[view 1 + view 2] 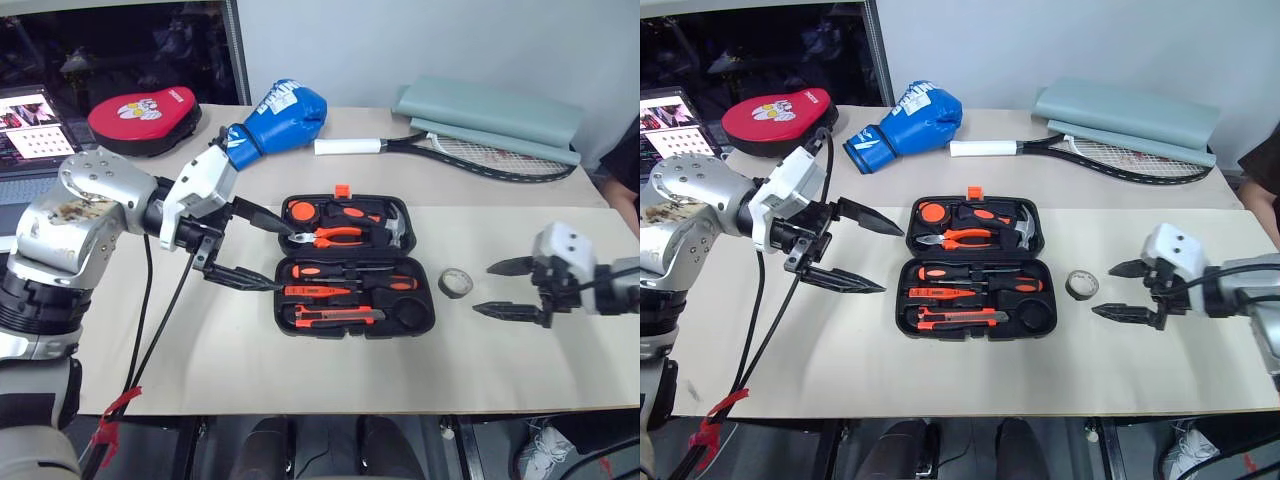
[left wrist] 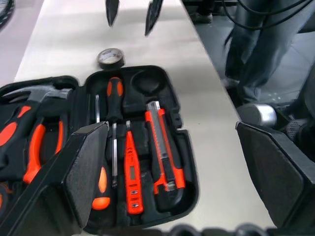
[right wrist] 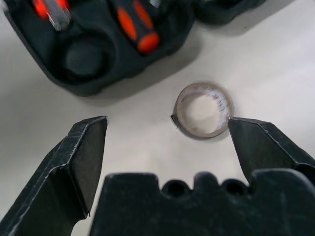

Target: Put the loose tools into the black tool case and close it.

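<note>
Left arm (image 1: 70, 225) was silver metal w/ scuffed brown patches, black cables, red tape; grippers had black pointed fingers (image 1: 250, 278), white housings.

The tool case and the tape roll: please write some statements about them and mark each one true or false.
1. The black tool case lies open. True.
2. The tape roll sits in its round slot. False: it lies on the table, beside the case.
3. The right tool is open. True.
4. The left tool holds a screwdriver. False: it is open and empty.
5. The utility knife is in the case. True.
</note>
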Available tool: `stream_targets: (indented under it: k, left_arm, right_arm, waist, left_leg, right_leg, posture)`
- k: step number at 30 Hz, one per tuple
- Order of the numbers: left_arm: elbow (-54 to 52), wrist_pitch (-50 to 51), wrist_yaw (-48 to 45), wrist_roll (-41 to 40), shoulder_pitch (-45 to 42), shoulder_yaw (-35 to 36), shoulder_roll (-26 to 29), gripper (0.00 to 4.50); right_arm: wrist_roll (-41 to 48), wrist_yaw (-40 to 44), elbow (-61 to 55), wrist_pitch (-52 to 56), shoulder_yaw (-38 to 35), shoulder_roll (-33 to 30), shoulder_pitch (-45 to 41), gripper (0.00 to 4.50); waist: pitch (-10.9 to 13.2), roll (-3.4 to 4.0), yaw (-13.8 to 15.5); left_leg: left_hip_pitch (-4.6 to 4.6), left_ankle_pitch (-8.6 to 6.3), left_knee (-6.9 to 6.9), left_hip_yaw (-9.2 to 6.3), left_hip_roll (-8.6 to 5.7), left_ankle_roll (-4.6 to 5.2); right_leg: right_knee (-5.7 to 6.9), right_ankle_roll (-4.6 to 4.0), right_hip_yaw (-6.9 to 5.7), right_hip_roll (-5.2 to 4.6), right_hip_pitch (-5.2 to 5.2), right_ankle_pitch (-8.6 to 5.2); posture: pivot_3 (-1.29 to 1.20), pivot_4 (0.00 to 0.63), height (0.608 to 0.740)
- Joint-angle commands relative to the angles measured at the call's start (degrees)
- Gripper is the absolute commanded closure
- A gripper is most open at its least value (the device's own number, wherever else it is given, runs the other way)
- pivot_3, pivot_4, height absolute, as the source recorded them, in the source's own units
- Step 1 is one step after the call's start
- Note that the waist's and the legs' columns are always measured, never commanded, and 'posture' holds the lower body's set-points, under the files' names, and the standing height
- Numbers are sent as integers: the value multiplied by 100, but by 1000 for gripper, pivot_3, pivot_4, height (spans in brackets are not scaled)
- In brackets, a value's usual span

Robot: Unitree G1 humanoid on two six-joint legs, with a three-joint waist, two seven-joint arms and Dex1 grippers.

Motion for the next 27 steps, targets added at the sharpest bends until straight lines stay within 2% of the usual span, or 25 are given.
stream_targets:
  k: [1,4,7,14,18,27]
  left_arm:
    - [86,1,23,21,-244,187,-90,47]
    - [140,-6,9,69,-297,180,-152,47]
    - [143,-90,-39,131,-291,122,-194,0]
    - [73,28,-134,54,-373,157,-269,0]
    - [-52,51,-192,2,-337,157,-289,0]
    - [-59,-28,-255,46,-375,44,-465,0]
  right_arm:
    - [-263,160,299,-295,243,154,-400,0]
    - [-406,240,472,-395,437,337,-585,0]
    - [-639,274,771,-602,652,515,-696,694]
    - [-983,224,1502,-987,768,807,-998,3036]
    - [-878,387,1354,-1046,627,716,-956,4364]
    - [-549,724,-63,-778,432,359,-568,4450]
  waist:
    - [0,1,-1]
    - [1,2,-14]
    - [1,1,-16]
    - [1,2,-19]
    - [1,2,-21]
    - [1,2,-16]
  left_leg:
    - [-1,0,-1,0,0,0]
    - [-5,1,1,0,0,-1]
    - [-2,1,1,0,0,-1]
    - [-1,3,3,1,-1,-5]
    - [1,3,3,0,1,-5]
    - [2,3,5,-2,3,-5]
  right_leg:
    - [1,0,0,1,-2,0]
    - [1,-1,-1,3,-4,0]
    - [1,-1,0,2,-2,0]
    - [7,-1,2,2,-4,0]
    - [10,-2,2,4,-4,0]
    - [14,-2,1,6,-3,0]
  posture:
    - [0,150,737]
    - [0,150,737]
    - [0,150,737]
    - [0,150,737]
    - [0,150,737]
    - [0,150,737]
